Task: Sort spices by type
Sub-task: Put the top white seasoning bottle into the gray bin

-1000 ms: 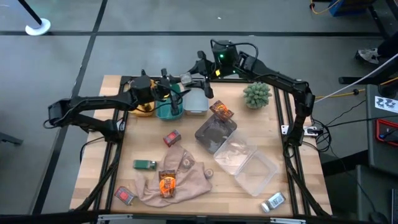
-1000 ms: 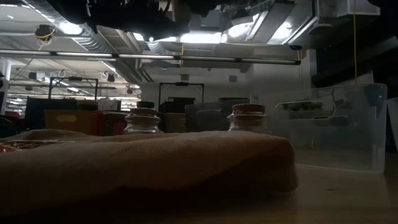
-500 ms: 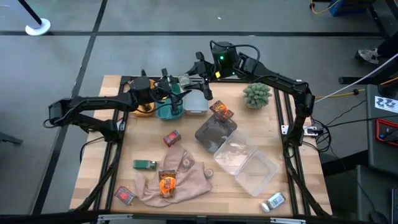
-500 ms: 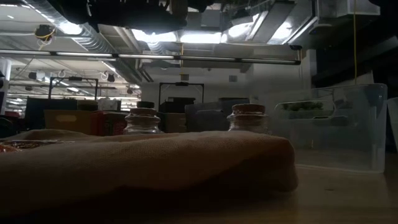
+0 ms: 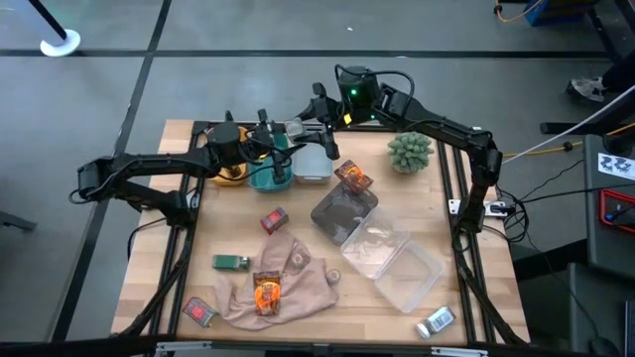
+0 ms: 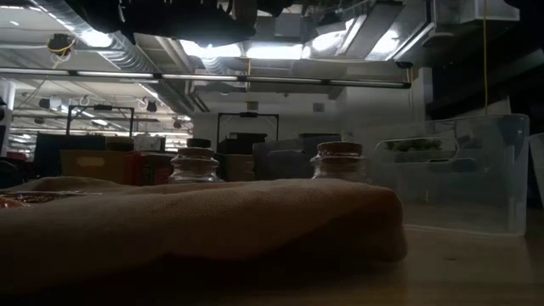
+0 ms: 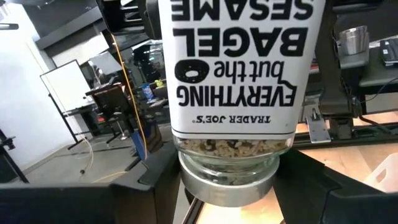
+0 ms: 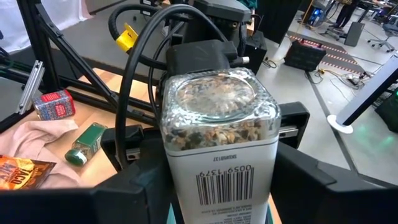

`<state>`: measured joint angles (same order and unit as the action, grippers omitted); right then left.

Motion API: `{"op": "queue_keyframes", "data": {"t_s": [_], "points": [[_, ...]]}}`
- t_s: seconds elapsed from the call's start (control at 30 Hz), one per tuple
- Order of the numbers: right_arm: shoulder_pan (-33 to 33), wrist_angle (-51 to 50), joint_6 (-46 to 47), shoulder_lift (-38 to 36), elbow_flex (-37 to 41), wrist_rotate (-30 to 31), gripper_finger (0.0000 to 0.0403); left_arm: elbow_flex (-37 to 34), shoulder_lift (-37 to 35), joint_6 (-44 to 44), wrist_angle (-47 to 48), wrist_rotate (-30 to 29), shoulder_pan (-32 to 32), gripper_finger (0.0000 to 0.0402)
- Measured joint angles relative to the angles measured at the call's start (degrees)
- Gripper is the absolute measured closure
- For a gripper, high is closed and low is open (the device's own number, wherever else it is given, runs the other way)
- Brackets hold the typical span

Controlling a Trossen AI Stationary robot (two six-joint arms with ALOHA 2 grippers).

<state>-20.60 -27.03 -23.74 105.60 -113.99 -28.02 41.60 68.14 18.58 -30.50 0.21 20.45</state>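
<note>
In the upper middle of the overhead frame, the left gripper point(image 5: 273, 139) reaches in from the left and meets a silver-capped seasoning jar point(image 5: 294, 128) held in the air above the row of bowls. The jar sits between its jaws, cap end inward, but we cannot tell whether they have clamped on it or only flank it. Just to the right, the right gripper point(image 5: 310, 127) has its jaws pressed on the jar's labelled body from the opposite end, so we judge that it carries the weight. We take this to be a hand-over of one jar between the arms, partway through the sorting. Below them stand a yellow bowl point(image 5: 230, 175), a teal bowl point(image 5: 270, 178) and a pale tub point(image 5: 314, 165). Unsorted spices lie lower in the frame: a red-labelled jar point(image 5: 275, 220), a green-labelled jar point(image 5: 230, 262) and an orange sachet point(image 5: 266, 293) on the beige cloth point(image 5: 308, 288). Another jar point(image 5: 437, 320) lies at the lower right. Next, we think one arm must have a sure grip before the other lets go, or the jar may drop onto the bowls.
</note>
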Motion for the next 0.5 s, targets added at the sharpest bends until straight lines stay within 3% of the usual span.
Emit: {"op": "queue_keyframes", "data": {"t_s": [0.33,0.5], "points": [[0.04,-1.13,-0.22,0.00,0.07,3.14,0.0158,0.00,-0.02,-2.41,1.50,0.00,0.00,0.0208],[0.09,-7.95,-1.91,0.12,-3.68,9.97,0.0149,0.10,-0.14,-5.44,5.84,-0.58,0.11,0.0208]]}}
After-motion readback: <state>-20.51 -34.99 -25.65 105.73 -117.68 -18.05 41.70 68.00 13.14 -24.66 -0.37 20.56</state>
